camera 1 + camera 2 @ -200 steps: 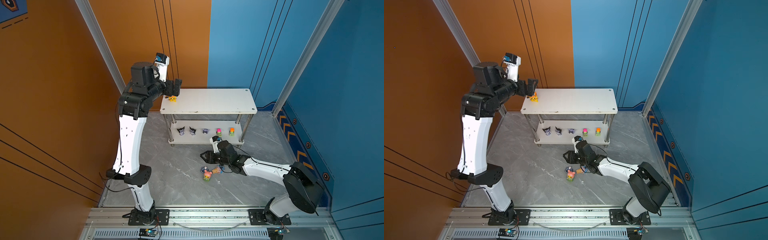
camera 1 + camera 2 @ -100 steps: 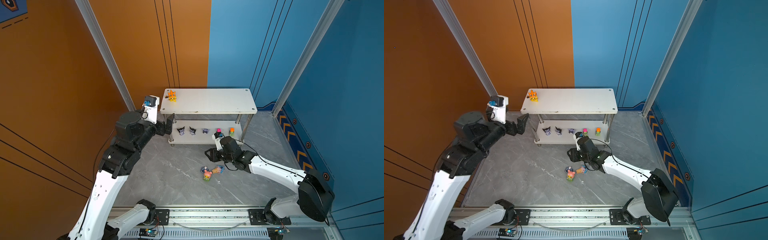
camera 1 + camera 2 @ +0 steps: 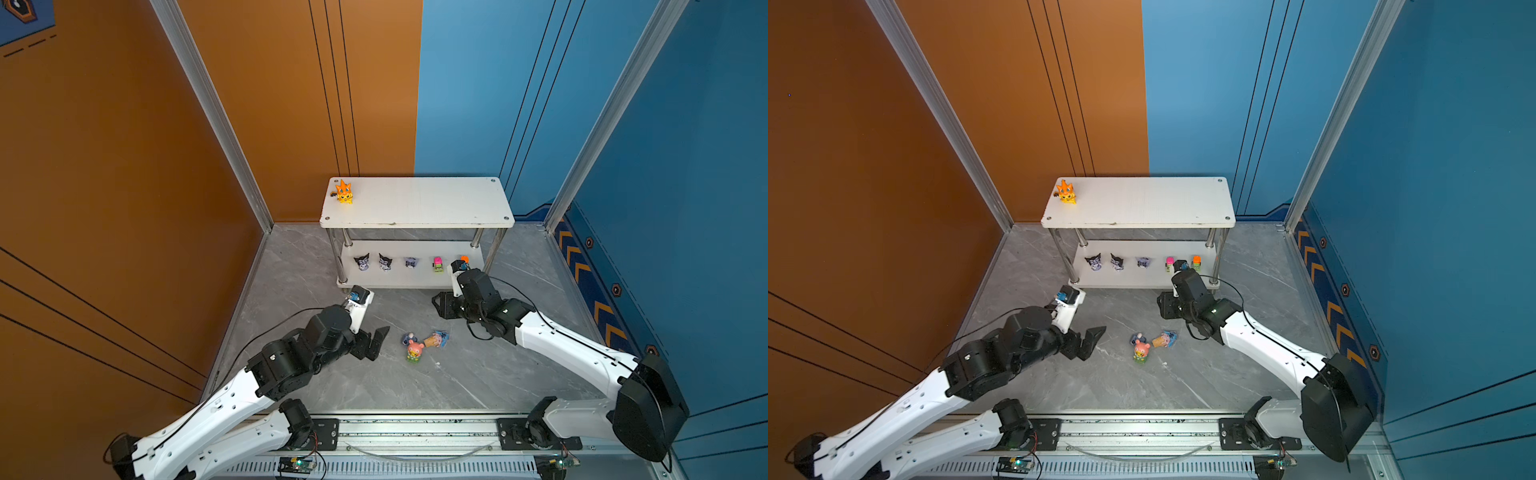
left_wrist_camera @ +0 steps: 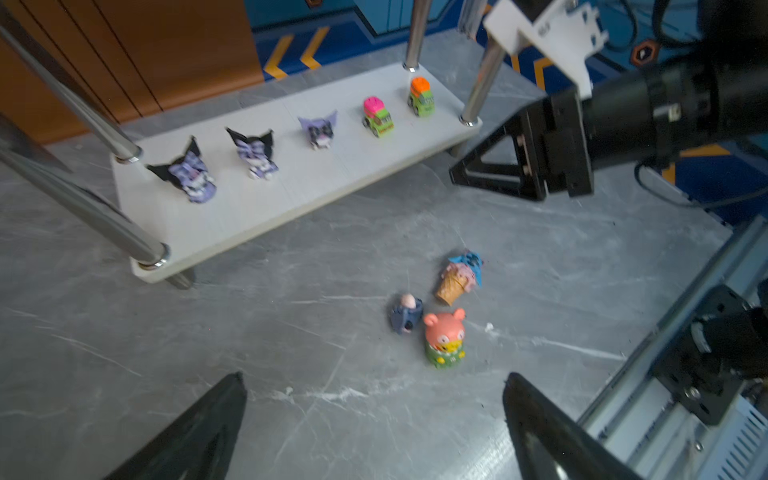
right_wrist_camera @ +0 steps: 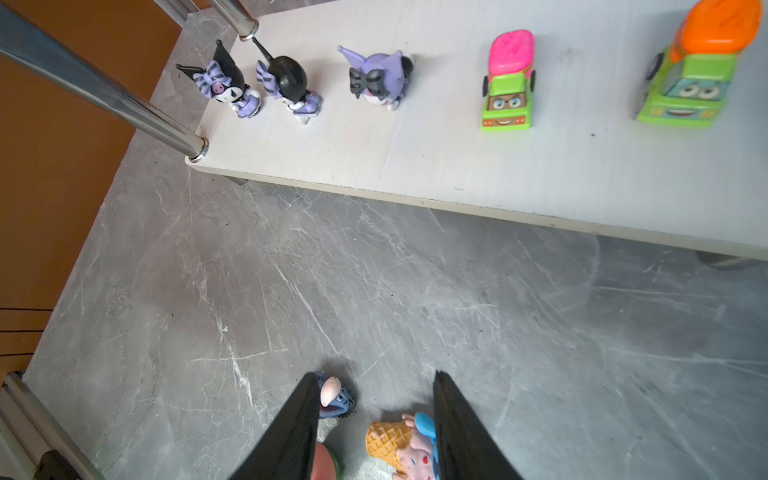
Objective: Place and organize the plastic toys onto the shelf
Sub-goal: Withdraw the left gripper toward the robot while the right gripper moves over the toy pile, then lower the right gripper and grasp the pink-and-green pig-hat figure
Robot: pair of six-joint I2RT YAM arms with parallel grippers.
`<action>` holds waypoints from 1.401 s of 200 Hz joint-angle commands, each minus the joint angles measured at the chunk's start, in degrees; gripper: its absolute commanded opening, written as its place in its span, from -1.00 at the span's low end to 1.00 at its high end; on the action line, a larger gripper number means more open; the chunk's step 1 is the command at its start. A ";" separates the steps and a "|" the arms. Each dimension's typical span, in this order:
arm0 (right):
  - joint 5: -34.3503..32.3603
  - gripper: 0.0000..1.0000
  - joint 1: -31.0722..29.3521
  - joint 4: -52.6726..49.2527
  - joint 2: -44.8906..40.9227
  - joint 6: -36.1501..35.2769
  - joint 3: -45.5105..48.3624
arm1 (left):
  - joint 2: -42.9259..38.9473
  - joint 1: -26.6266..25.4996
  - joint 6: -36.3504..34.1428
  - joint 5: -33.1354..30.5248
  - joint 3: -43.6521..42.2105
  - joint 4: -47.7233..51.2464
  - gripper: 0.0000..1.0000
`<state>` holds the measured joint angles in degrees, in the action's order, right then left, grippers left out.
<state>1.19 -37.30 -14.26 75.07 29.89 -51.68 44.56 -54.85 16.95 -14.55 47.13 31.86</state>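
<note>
A pink bear (image 3: 414, 351), a grey-blue donkey (image 3: 408, 337) and an ice-cream cone figure (image 3: 437, 338) are being left on the floor (image 3: 436, 386) at six o'clock of the shelf (image 3: 424, 203), whose lower board (image 3: 399, 275) is seemingly being filled by kind. The left gripper (image 3: 379, 343) is being held wide apart at their nine o'clock, the right gripper (image 3: 438, 305) partly spread and empty at one o'clock, probably for the next pick.

**Colour findings**

Shelf (image 3: 415, 203) — white boards, chrome posts. Spiky creature (image 3: 344, 192): orange, yellow. Eared heads (image 4: 254, 154): black and purple, striped. Pink-topped block (image 4: 377, 117) and orange-topped block (image 4: 421, 97): green bodies. Bear (image 4: 444, 337): pink head, green base. Table (image 3: 374, 386) — grey, white-veined.
</note>
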 commanded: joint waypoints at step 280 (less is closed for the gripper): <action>-13.02 0.30 -26.45 -18.96 17.75 31.20 -10.61 | -4.19 12.44 16.70 -6.40 -24.19 -10.05 0.96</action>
<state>-10.94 -62.59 -29.26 89.19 57.95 -58.78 40.73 -43.11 35.09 -22.79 24.69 23.49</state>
